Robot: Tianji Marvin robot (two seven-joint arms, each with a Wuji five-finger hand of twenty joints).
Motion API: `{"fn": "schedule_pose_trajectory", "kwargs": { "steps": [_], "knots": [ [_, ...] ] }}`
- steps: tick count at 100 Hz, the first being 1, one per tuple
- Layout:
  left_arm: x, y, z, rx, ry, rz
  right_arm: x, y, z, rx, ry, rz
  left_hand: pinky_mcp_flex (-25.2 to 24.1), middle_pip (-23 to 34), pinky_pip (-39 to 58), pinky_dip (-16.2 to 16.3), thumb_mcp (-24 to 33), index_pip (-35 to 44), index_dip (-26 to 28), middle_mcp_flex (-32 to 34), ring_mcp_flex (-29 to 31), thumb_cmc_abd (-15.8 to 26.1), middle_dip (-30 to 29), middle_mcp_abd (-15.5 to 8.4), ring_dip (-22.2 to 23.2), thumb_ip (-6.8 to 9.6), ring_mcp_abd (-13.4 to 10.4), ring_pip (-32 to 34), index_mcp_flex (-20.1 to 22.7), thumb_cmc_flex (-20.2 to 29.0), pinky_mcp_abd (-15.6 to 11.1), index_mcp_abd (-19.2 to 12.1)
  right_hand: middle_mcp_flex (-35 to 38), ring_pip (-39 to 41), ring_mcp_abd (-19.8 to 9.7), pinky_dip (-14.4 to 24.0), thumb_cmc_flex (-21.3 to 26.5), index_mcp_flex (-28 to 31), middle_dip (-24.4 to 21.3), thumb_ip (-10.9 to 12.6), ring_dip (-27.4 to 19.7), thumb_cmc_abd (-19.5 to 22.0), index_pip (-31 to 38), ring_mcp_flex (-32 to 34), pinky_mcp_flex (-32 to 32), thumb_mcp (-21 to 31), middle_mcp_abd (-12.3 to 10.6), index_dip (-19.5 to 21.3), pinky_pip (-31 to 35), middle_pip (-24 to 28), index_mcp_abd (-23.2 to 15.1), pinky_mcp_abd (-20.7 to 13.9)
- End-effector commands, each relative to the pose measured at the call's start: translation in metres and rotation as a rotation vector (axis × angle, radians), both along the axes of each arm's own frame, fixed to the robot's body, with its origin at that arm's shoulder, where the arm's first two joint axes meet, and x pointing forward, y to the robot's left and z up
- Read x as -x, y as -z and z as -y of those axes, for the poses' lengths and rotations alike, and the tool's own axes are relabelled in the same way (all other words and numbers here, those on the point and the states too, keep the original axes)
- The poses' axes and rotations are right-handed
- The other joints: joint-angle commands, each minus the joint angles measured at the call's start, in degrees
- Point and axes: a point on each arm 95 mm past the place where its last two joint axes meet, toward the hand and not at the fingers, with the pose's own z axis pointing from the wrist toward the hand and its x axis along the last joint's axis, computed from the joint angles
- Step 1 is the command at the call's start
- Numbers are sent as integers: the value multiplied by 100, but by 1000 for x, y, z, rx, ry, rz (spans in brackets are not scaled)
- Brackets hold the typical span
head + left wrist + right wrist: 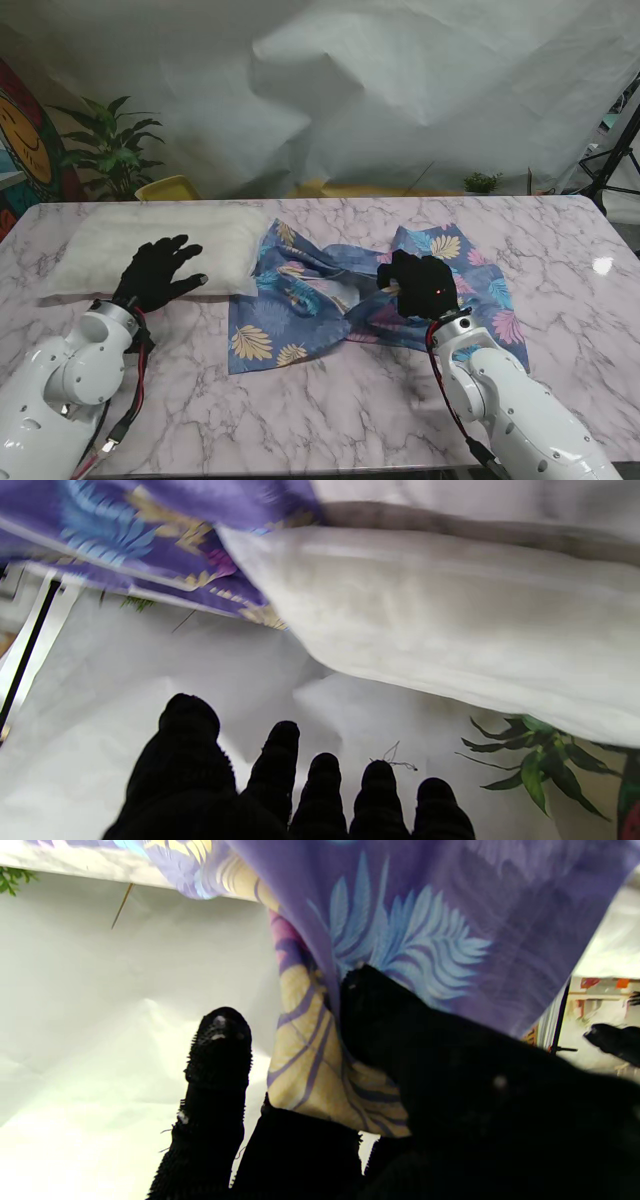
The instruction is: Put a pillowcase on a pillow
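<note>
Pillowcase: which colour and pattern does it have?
Purple-blue pillowcase with yellow, blue and pink leaves; clearest in the stand view.

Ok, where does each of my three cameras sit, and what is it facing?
Stand view: above the shoulders, looking down at the marble table; both white arms, black-gloved left hand and right hand show.
Left wrist view: along spread fingers toward the plain white pillow.
Right wrist view: along fingers pinching the purple leaf-print pillowcase.
Shared: both wrist views catch the pillowcase.

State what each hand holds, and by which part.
The right hand pinches a fold of the pillowcase near its middle. The left hand is open over the pillow, holding nothing.
</note>
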Motion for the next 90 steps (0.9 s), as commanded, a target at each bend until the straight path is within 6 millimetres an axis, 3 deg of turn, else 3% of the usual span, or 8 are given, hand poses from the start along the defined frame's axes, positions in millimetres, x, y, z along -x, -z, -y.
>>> {"fn": "schedule_pose_trajectory", "kwargs": {
  "steps": [1,22,34,42,52,70,77,90],
  "knots": [
    [-1,-10,-15,-39,-12,3,-2,-2,-8,-25,-4,14,-125,-205,-27,61,-26,-181,-48,-297,-217,-171,-34,-20,-23,101,2,-134,-314,69,-185,-11,66,365,-138,-11,-36,207,50,-84,-23,-297,301,157,72,145,-168,202,86,305,-351,-141],
    [-5,-15,-46,-167,-4,-39,-4,-10,-21,-89,-7,120,-47,-595,-247,-335,-17,-711,-338,-403,-316,-619,-218,-170,-106,68,-83,-515,-1196,-1016,-327,-121,192,358,-128,3,-106,350,32,-107,2,-352,408,291,155,161,-254,359,120,333,-506,-130],
    [-9,-5,-62,-225,-17,-69,-3,-12,-25,-95,-16,141,-39,-656,-314,-684,-13,-946,-1453,-464,-347,-735,-870,-177,-502,-40,-8,-604,-1179,-1258,-273,-131,199,348,-128,4,-124,350,28,-118,15,-343,398,294,148,164,-257,368,116,332,-515,-127],
    [-16,3,-71,-258,-30,-91,-1,-13,-26,-94,-23,146,-69,-787,-370,-930,3,-1053,-2057,-522,-402,-872,-1371,-36,-834,-49,168,-696,-1182,-1171,-125,-54,205,344,-120,6,-133,350,25,-125,29,-346,393,306,149,175,-260,375,115,327,-519,-126],
    [-29,14,-77,-298,-32,-118,2,-15,-27,-92,-26,148,-84,-769,-422,-1247,70,-1051,-2122,-545,-465,-1128,-1427,148,-1307,-1,271,-780,-1183,-844,-30,54,206,334,-119,7,-146,350,26,-133,43,-343,387,309,144,189,-260,380,110,326,-525,-127],
    [-55,23,-76,-393,6,-182,5,-16,-28,-98,-30,140,-119,-770,-508,-1631,206,-1051,-2122,-561,-482,-1391,-1429,360,-1454,109,445,-775,-1182,-390,156,222,206,326,-119,9,-151,350,26,-141,55,-335,383,310,133,189,-260,385,101,326,-525,-123],
    [-64,25,-73,-424,29,-206,6,-16,-28,-99,-31,136,-123,-770,-510,-1686,204,-1051,-2122,-564,-487,-1384,-1429,400,-1455,109,492,-775,-1181,-414,230,243,206,324,-119,8,-156,350,27,-143,57,-329,382,311,124,190,-260,386,95,326,-528,-119],
    [-79,28,-67,-456,61,-231,7,-17,-26,-105,-27,129,-136,-772,-503,-1761,14,-1051,-2122,-575,-500,-1204,-1430,546,-1458,-1,599,-776,-1181,-912,351,258,244,321,-94,8,-159,348,5,-147,68,-304,374,323,115,187,-257,382,85,299,-531,-112]
  ]
}}
